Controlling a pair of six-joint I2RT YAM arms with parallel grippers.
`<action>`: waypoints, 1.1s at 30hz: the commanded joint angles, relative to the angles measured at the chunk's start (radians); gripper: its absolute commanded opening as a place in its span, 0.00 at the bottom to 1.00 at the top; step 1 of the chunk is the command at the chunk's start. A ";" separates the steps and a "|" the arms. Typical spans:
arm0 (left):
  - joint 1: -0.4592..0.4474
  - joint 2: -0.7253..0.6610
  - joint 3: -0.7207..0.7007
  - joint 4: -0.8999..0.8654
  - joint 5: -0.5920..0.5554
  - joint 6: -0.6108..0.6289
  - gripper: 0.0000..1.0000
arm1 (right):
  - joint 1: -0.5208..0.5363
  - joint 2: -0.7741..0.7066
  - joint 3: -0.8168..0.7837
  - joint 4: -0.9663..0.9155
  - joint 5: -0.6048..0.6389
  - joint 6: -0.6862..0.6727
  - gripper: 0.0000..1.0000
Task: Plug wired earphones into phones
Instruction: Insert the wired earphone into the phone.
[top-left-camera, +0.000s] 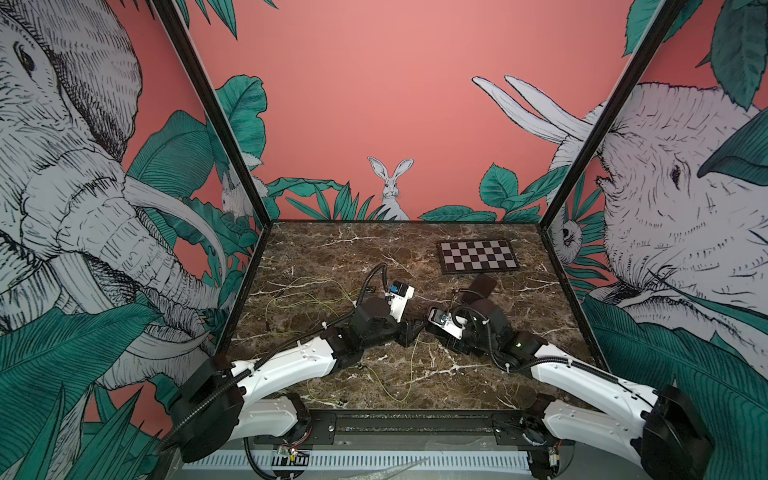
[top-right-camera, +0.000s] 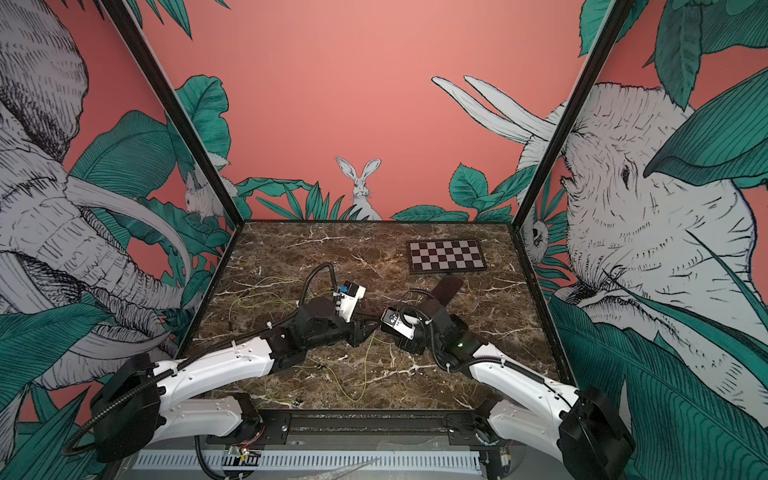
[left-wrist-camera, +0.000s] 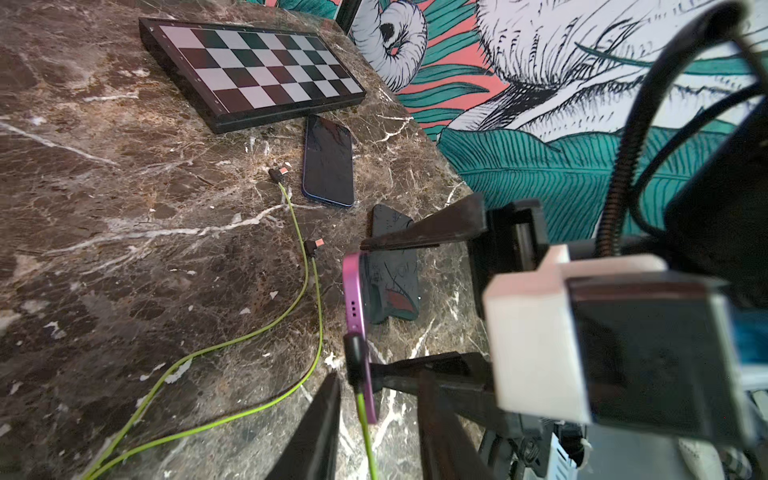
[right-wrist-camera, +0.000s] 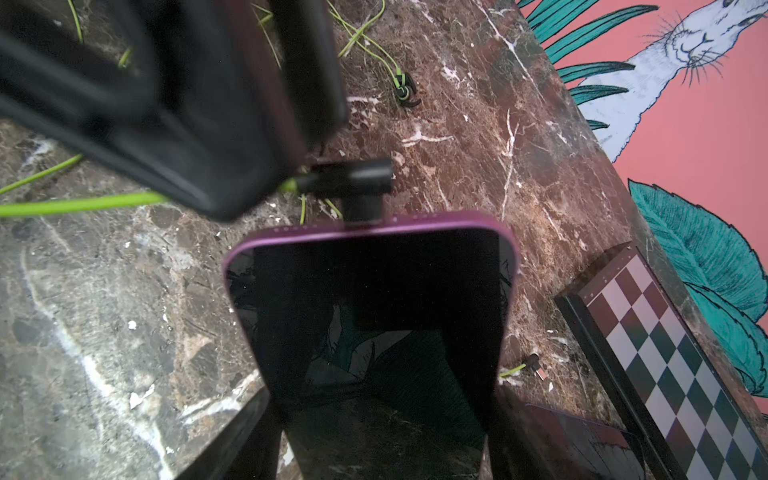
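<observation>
Well, nearest the front edge, loose cords (top-left-camera: 410, 374) trail over the table (top-left-camera: 457, 382). Mid-table, R gripper (right-wrist-camera: 378, 424) clamps the purple phone (right-wrist-camera: 374, 299) by its long sides. A plug (right-wrist-camera: 361, 183) sits in the phone's end port. L gripper (left-wrist-camera: 376, 395) is right by it, jaws partly apart w/ the plug's cord running btwn them, not pinched. Beyond: 2 spare plugs (left-wrist-camera: 313, 245), 2 phones (left-wrist-camera: 328, 160) lying flat, then the checkerboard (left-wrist-camera: 257, 62) at far right.

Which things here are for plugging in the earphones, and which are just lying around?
For the job: purple phone with a plug in it, blue-edged phone, black phone, green earphone cords, earbuds.
Just lying about: checkerboard plate.
</observation>
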 joint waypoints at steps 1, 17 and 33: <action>-0.004 -0.051 0.006 -0.042 -0.046 0.016 0.35 | 0.004 -0.002 0.050 0.054 -0.009 -0.002 0.61; -0.005 0.029 0.035 0.000 -0.011 0.011 0.17 | 0.005 -0.009 0.046 0.058 -0.052 -0.007 0.61; -0.006 0.103 0.040 0.063 0.042 -0.036 0.16 | 0.005 -0.009 0.046 0.021 -0.058 -0.010 0.59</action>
